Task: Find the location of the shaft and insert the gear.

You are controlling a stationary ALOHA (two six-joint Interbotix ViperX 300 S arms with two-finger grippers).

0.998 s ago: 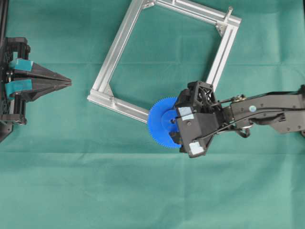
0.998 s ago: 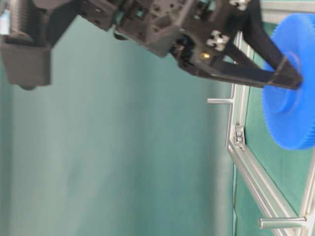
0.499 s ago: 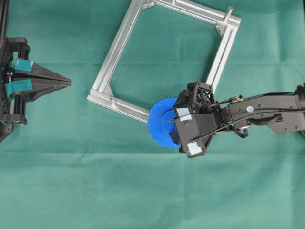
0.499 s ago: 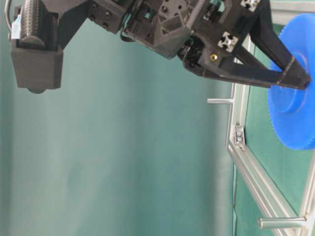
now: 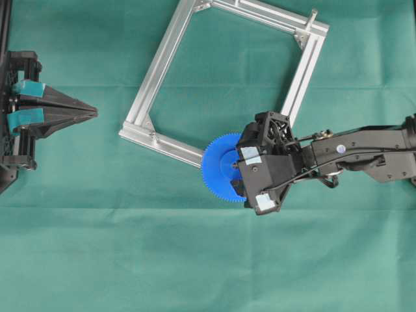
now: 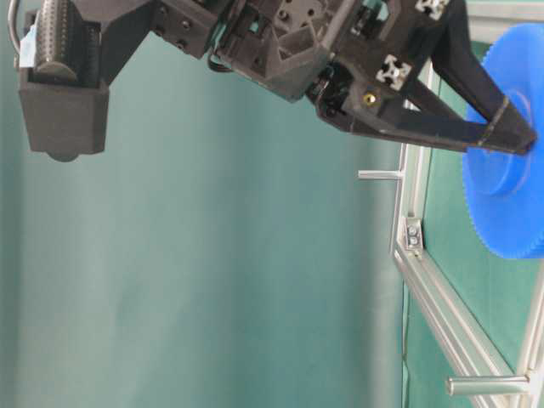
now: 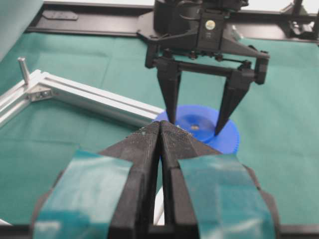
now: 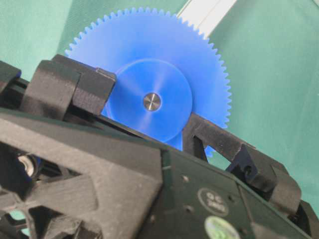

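Note:
The blue gear [image 5: 220,168] lies flat over the lower corner of the aluminium frame [image 5: 159,71]. In the right wrist view the shaft [image 8: 152,101] shows as a silver dot filling the centre hole of the gear [image 8: 149,59]. My right gripper [image 5: 235,174] is shut on the gear, with one finger [image 7: 169,107] on each side of the raised hub [image 7: 195,124]. The table-level view shows the fingers [image 6: 501,132] reaching the gear [image 6: 510,204]. Far off at the left, my left gripper [image 5: 96,113] is shut on nothing.
A longer grey peg [image 5: 313,14] stands on the frame's far right corner. Seen from table level, two pegs [image 6: 378,174] [image 6: 484,384] stick out of the frame. Green cloth covers the table [image 5: 130,260].
Up to half a second ago the right gripper shifted slightly with the gear, pressing it closer to the frame. Since then nothing has moved. The left arm stays still.

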